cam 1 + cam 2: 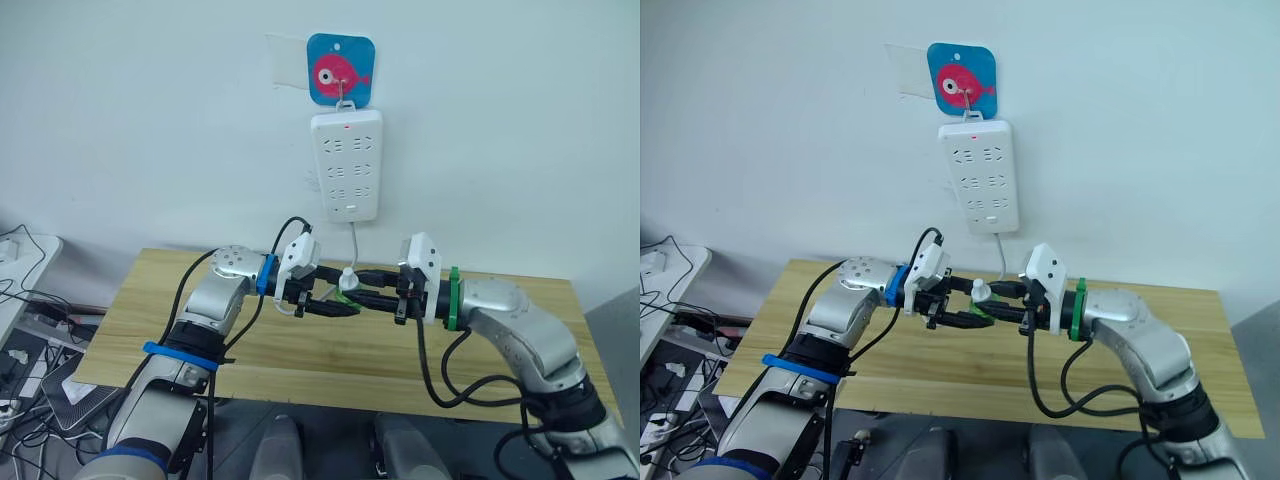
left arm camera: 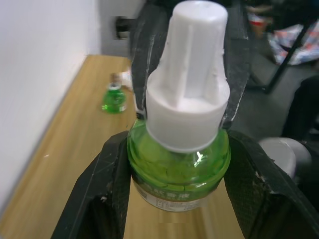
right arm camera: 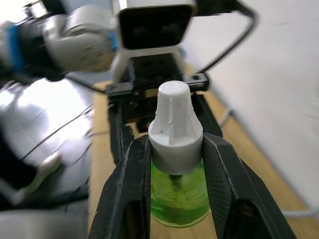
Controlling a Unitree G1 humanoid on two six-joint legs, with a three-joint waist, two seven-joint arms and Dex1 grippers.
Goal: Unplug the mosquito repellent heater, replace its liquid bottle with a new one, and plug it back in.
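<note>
A green liquid bottle [image 2: 164,169] with a white cap [image 2: 192,74] hangs in the air over the wooden table [image 1: 300,355], held between both grippers. My left gripper [image 1: 333,304] is shut on the green body. My right gripper [image 3: 175,154] is shut on the white cap's collar, facing the left one. A second, smaller-looking green bottle [image 2: 113,98] with an uncapped top stands on the table near the wall. The mosquito repellent heater is partly in view beside that bottle.
A long white power strip [image 1: 346,165] hangs on the wall from a blue fish hook [image 1: 340,70]; its cord drops behind the grippers. Cables and clutter lie on the floor at the left [image 1: 30,335].
</note>
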